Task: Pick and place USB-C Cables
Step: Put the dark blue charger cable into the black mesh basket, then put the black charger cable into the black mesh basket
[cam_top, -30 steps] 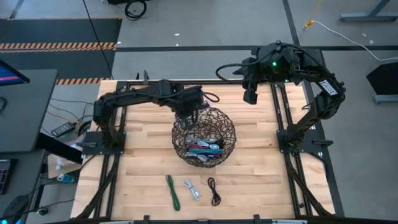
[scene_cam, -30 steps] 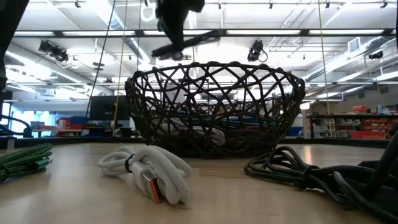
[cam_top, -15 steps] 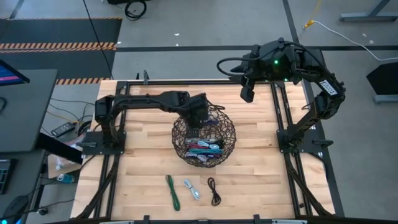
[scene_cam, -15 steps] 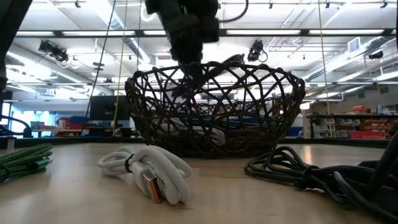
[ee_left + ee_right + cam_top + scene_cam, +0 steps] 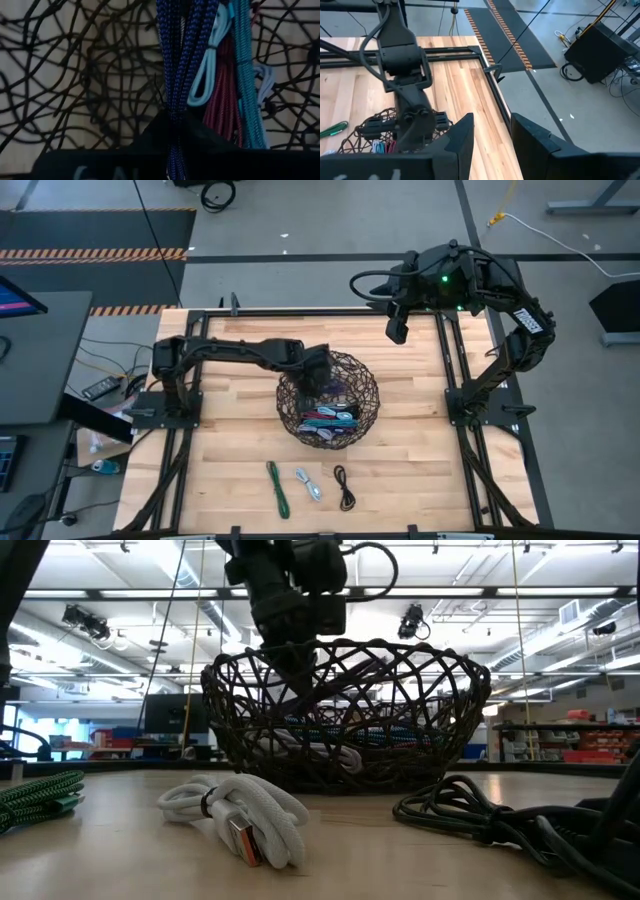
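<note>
A dark wire basket (image 5: 372,412) stands mid-table and holds several USB-C cables: teal, red and pale blue bundles (image 5: 240,75). My left gripper (image 5: 316,385) reaches down inside the basket's far-left part (image 5: 300,680), shut on a blue-purple braided cable (image 5: 182,50). Three more cables lie on the table near its front edge: green (image 5: 277,487), silvery white (image 5: 309,484) and black (image 5: 344,485). My right gripper (image 5: 397,330) hangs high over the far right of the table, open and empty (image 5: 492,125). My left gripper pinches the blue-purple cable bundle between its two fingers at one end (image 5: 174,112). The fingers slant steeply down from the table's left side and lie along the bundle. The rest of the bundle runs on past the fingertips over the cables in the basket; whether it rests on them I cannot tell.
The basket's woven rim (image 5: 340,645) rises around my left gripper. Black frame rails (image 5: 452,370) run along the table's left and right sides. The light wood between the basket and the three loose cables (image 5: 250,445) is bare.
My left gripper has sunk from above the basket's far-left rim down into the basket, tipping more steeply downward and rolling a little. It stays shut on the blue-purple cable, which has gone down with it.
</note>
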You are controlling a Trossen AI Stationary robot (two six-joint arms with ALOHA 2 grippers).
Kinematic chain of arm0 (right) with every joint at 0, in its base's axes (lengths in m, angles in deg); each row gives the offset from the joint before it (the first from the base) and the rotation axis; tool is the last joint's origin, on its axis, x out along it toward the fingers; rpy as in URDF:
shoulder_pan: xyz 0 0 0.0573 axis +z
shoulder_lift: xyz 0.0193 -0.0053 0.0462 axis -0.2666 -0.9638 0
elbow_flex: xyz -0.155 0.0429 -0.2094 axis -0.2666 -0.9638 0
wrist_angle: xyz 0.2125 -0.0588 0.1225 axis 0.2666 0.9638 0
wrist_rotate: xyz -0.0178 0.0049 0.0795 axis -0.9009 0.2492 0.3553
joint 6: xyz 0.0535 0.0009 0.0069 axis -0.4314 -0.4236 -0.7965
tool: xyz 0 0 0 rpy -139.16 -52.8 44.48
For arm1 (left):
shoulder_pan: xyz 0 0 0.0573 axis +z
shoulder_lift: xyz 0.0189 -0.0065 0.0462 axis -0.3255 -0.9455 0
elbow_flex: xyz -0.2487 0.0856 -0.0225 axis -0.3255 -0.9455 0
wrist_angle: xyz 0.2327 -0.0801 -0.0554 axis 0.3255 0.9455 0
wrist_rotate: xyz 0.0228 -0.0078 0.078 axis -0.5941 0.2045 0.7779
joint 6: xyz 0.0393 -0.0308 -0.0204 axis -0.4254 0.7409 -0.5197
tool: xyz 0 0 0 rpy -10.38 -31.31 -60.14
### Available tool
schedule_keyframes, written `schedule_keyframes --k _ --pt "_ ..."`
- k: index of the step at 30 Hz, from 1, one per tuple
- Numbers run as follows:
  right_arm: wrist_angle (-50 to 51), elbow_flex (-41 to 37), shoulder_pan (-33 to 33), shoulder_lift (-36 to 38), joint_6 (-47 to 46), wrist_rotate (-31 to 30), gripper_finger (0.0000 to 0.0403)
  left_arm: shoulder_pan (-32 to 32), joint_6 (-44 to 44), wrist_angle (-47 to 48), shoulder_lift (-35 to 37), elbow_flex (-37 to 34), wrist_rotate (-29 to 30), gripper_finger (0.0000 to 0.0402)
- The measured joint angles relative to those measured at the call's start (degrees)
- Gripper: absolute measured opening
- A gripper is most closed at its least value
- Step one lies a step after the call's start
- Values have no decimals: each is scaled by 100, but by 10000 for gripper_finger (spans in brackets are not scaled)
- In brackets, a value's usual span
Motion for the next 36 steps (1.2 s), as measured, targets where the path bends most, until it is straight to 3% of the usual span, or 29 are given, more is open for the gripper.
schedule_keyframes --k 9,15,20,30,36 --pt "3 0 0 0 33 1 135 -116 341 -179 0 -2 -9 35" --pt "5 0 0 0 33 1 135 -124 369 -190 0 -2 -4 126" --pt "12 0 0 0 79 1 135 -118 713 -252 0 -2 7 168" --pt "4 0 0 0 250 1 135 -92 1964 -719 2 -2 46 174" --pt "-308 0 0 0 573 53 135 -46 2120 -713 58 119 86 173"
